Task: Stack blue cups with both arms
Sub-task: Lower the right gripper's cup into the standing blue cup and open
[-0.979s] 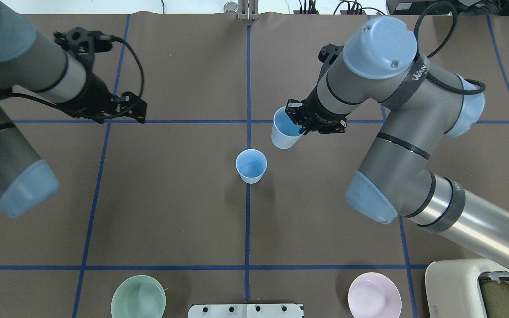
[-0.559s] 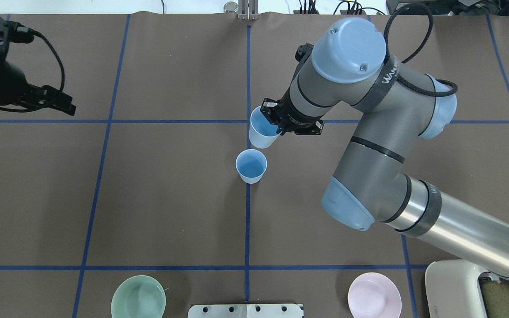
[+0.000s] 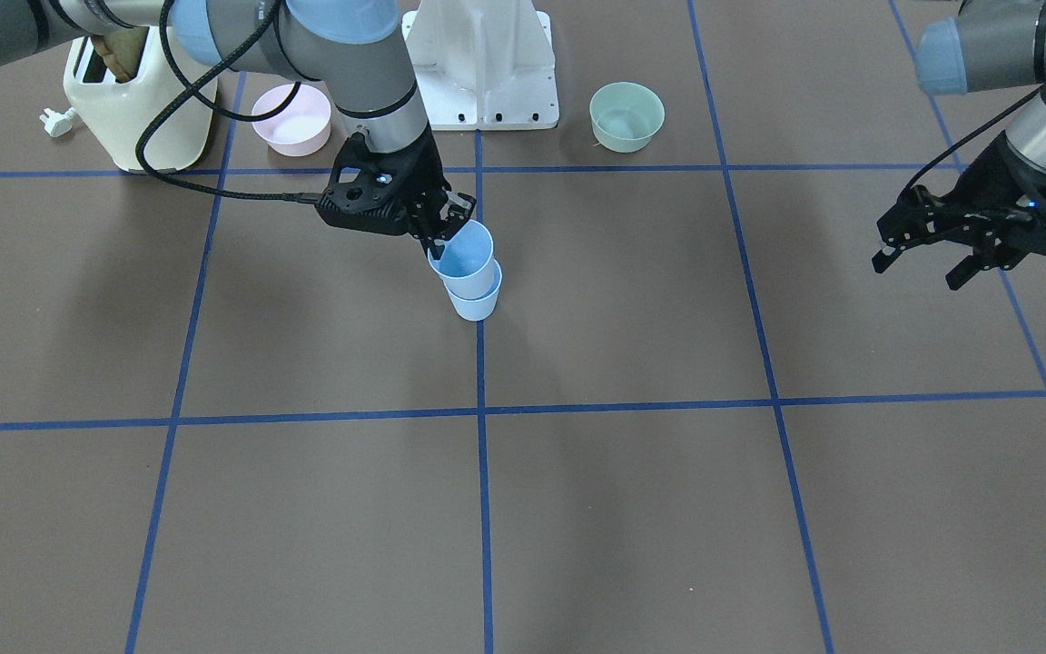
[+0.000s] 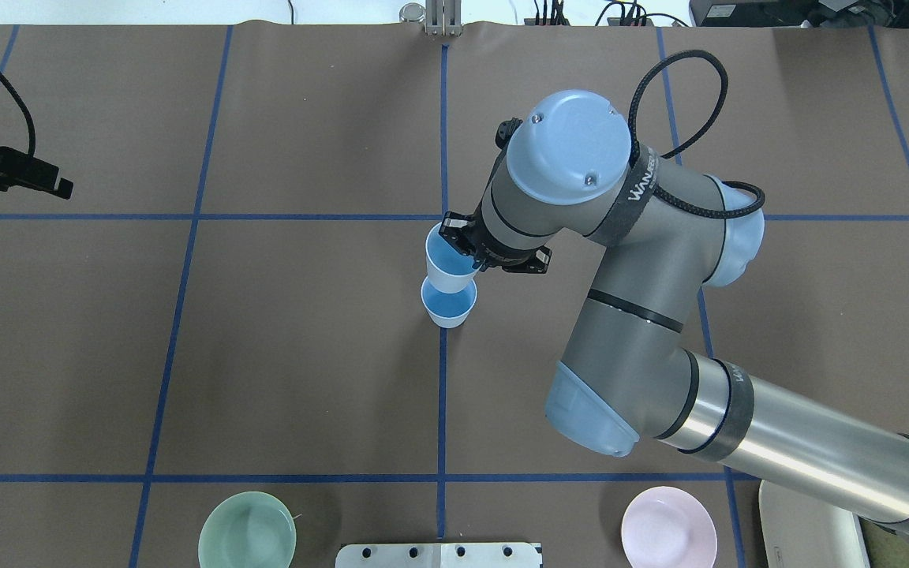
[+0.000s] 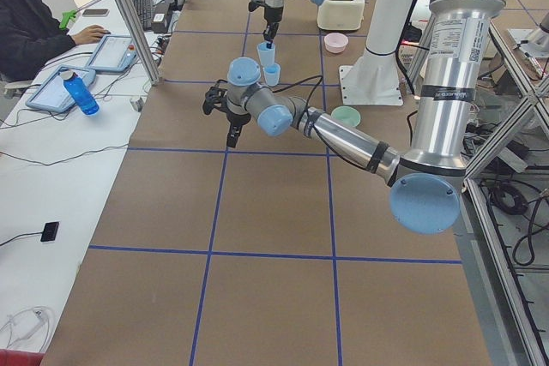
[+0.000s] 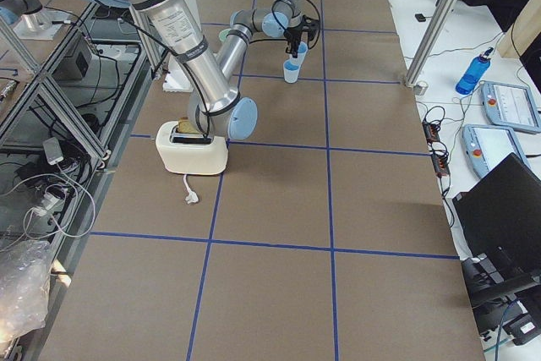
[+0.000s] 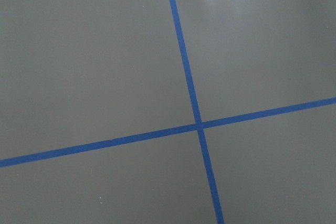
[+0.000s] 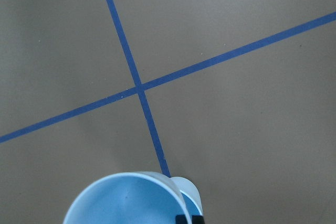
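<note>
Gripping: right black two-finger gripper [image 3: 439, 242] pinches the rim of a small light-blue plastic tumbler [image 3: 463, 254].
Held tumbler: just above second identical tumbler [image 3: 477, 300], which stands on the brown table [image 3: 632, 509]; contact unclear.
Left gripper [image 3: 918, 271]: jaws spread, empty, well apart.

The right pincer [image 3: 444, 238] was clamped on the rim of the upper blue cup [image 3: 468, 262]. That cup's base met the mouth of the lower blue cup [image 3: 476, 300], which stood mid-bench on a blue tape line [image 3: 479, 472]. How deep it sat was unclear. The left pincer [image 3: 915, 272] hung with its fingers spread over the brown bench on the robot's left. Along the robot's edge stood a cream toaster [image 3: 128, 113], a pink bowl [image 3: 291, 120], a white stand [image 3: 482, 68] and a green bowl [image 3: 627, 116].
</note>
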Available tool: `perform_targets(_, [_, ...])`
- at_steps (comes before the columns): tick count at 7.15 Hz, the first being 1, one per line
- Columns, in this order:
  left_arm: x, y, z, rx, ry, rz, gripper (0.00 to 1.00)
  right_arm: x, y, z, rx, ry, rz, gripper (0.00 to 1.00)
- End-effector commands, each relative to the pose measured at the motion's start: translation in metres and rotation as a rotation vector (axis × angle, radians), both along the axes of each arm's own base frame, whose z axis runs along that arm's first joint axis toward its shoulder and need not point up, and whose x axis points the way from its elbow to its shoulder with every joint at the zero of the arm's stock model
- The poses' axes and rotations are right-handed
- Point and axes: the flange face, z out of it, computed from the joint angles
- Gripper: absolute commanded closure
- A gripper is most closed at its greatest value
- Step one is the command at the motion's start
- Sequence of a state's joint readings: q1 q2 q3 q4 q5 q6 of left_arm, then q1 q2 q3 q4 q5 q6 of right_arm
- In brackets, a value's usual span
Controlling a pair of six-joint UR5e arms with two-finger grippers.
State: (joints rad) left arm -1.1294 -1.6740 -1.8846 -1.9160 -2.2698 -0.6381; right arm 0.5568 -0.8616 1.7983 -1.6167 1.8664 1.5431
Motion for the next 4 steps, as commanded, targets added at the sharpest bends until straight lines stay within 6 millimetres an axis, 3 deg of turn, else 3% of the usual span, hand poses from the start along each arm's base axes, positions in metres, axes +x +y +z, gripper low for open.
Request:
perform_targets(1, [-0.0022,-0.0013,0.0012,-0.004,0.002,0.001,0.03,-0.0068,0.0112,0.0032,-0.001,0.004,-0.001,1.0])
perform_targets(4, [-0.0022,-0.0013,0.0012,-0.005,0.002,0.0,0.03,-0.012,0.0161,0.0077,0.002,0.012,-0.005,1.0])
